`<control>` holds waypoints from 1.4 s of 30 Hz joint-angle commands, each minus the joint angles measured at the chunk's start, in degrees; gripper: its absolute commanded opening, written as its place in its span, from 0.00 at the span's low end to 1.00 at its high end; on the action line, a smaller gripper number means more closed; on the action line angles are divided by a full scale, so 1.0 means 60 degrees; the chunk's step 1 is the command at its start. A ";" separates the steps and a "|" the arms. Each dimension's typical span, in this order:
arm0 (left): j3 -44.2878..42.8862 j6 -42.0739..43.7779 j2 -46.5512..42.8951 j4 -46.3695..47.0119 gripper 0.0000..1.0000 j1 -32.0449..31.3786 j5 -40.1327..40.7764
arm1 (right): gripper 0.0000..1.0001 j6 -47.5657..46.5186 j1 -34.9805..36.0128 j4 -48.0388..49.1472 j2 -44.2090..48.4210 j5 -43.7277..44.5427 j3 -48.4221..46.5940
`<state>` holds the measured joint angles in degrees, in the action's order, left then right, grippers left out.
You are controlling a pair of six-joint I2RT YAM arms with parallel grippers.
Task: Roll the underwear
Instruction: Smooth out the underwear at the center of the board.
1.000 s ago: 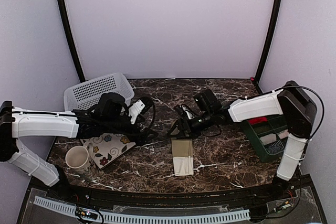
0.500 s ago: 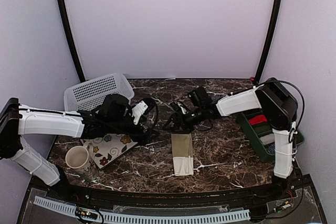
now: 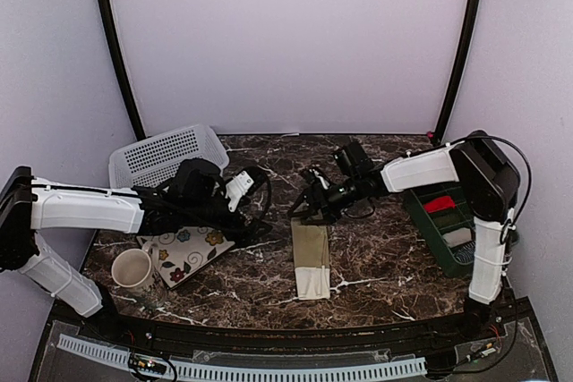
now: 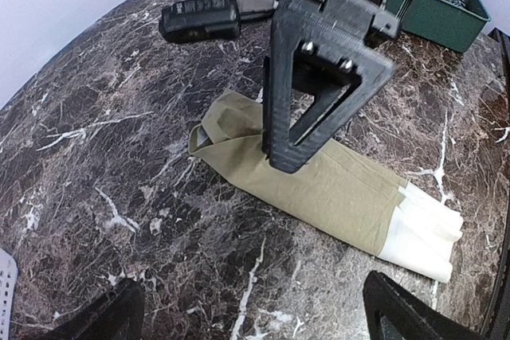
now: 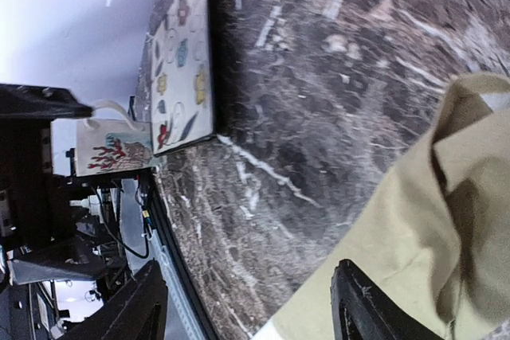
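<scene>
Underwear (image 3: 311,255): 1 pc, olive-khaki w/ cream end, folded into a long narrow strip, flat on marble table (image 3: 385,266), centre, cream end nearest the arm bases; not yet rolled. Approx. same depth, left side: mug (image 3: 132,267) upright, just beside floral plate (image 3: 190,246). Right side: green bin (image 3: 428,221) w/ red roll (image 3: 439,204) inside. Mid-depth: left gripper (image 4: 255,312), jaws released & wide, holding nothing, hovering left of strip, apart from it. Right gripper (image 5: 247,308) at strip's far end, jaws parted; one fingertip on or just above cloth in left-wrist view, no pinch visible. Far end of strip is flipped over & bunched, one corner lifted. Far left: white basket (image 3: 163,154). Risks (est.): a roll started from the bunched corner prob. goes skewed or cone-shaped; tips may catch top layer only, so the fold opens; smooth marble may let strip slide toward near edge instead of turning; both arms crowd the same spot, so wrists could clash.
</scene>
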<state>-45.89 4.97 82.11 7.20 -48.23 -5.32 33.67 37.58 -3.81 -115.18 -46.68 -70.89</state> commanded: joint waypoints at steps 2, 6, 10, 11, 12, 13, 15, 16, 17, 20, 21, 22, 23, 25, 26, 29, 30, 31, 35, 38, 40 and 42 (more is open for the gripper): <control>-0.0119 0.0166 -0.0235 0.0188 0.98 0.0025 0.0008 | 0.69 -0.0143 0.0633 -0.0169 0.1143 -0.0461 0.0022; 0.0092 -0.0036 -0.0419 0.0592 0.99 0.0025 0.0109 | 0.70 -0.0359 0.1241 -0.0329 0.1023 -0.0647 0.0320; -0.0024 -0.0106 -0.0340 0.0354 0.99 0.0011 0.0085 | 0.70 -0.0429 0.1382 -0.0145 0.0811 -0.0922 0.0731; -0.0018 -0.0123 -0.0347 0.0332 0.99 0.0003 0.0089 | 0.70 -0.0500 0.1379 -0.0116 0.0704 -0.0927 0.0974; -0.0012 -0.0136 -0.0381 0.0306 0.99 -0.0003 0.0082 | 0.70 -0.0580 0.1362 -0.0119 0.0606 -0.0902 0.1135; -0.0015 -0.0140 -0.0396 0.0264 0.99 -0.0017 0.0069 | 0.70 -0.0654 0.1343 -0.0112 0.0479 -0.0909 0.1257; -0.0027 -0.0102 -0.0405 0.0068 0.99 -0.0030 0.0032 | 0.70 -0.0837 0.1282 -0.0171 0.0271 -0.0874 0.1448; -0.0051 -0.0073 -0.0392 -0.0068 0.99 -0.0033 0.0011 | 0.69 -0.0913 0.1257 -0.0205 0.0191 -0.0823 0.1536; -0.0089 -0.0057 -0.0353 -0.0215 0.99 -0.0041 0.0016 | 0.69 -0.0967 0.1228 -0.0226 0.0132 -0.0789 0.1610; -0.0266 -0.0112 -0.0278 -0.0691 0.99 -0.0033 -0.0028 | 0.66 -0.1070 0.1143 -0.0330 0.0013 -0.0663 0.1687; -0.0304 -0.0149 -0.0299 -0.0769 0.99 -0.0033 -0.0089 | 0.65 -0.1140 0.1099 -0.0465 0.0002 -0.0561 0.1663; -0.0264 -0.0154 -0.0371 -0.0776 0.99 -0.0041 -0.0129 | 0.62 -0.1222 0.1067 -0.0621 0.0031 -0.0472 0.1607; -0.0184 -0.0144 -0.0472 -0.0721 0.99 -0.0054 -0.0122 | 0.60 -0.1282 0.1048 -0.0783 0.0118 -0.0395 0.1520; 0.0035 -0.0129 -0.0641 -0.0540 0.99 -0.0136 0.0193 | 0.55 -0.1420 0.1044 -0.1126 0.0527 -0.0199 0.1360; 0.0077 -0.0067 -0.0683 -0.0585 0.99 -0.0180 0.0315 | 0.54 -0.1427 0.1046 -0.1242 0.0795 -0.0141 0.1300; 0.0302 0.0591 -0.0867 -0.0648 0.99 -0.0459 -0.0007 | 0.50 -0.1208 0.1045 -0.1297 0.1680 -0.0096 0.1342; 0.0444 0.0889 -0.0951 -0.0536 0.98 -0.0643 -0.0094 | 0.48 -0.1185 0.1046 -0.1344 0.1906 -0.0090 0.1415; 0.0593 0.1169 -0.1024 -0.0379 0.95 -0.0879 -0.0056 | 0.46 -0.1200 0.1046 -0.1437 0.2080 -0.0076 0.1507; 0.1014 0.2498 -0.0897 0.0076 0.81 -0.1828 0.0166 | 0.33 -0.1436 0.1066 -0.1630 0.2303 -0.0216 0.1996; 0.0992 0.3288 -0.0470 0.0143 0.73 -0.2310 0.0014 | 0.27 -0.1488 0.1254 -0.1636 0.2311 -0.0348 0.2244; 0.0922 0.3773 -0.0112 0.0299 0.69 -0.2654 0.0008 | 0.26 -0.1463 0.1414 -0.1579 0.2351 -0.0345 0.2442; 0.0764 0.4228 0.0333 0.0463 0.65 -0.2966 -0.0068 | 0.24 -0.1489 0.1430 -0.1456 0.2352 -0.0304 0.2724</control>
<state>-40.75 21.96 80.40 7.27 -63.26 -4.99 25.54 44.97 -12.53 -100.92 -48.16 -57.32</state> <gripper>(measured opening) 0.679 0.253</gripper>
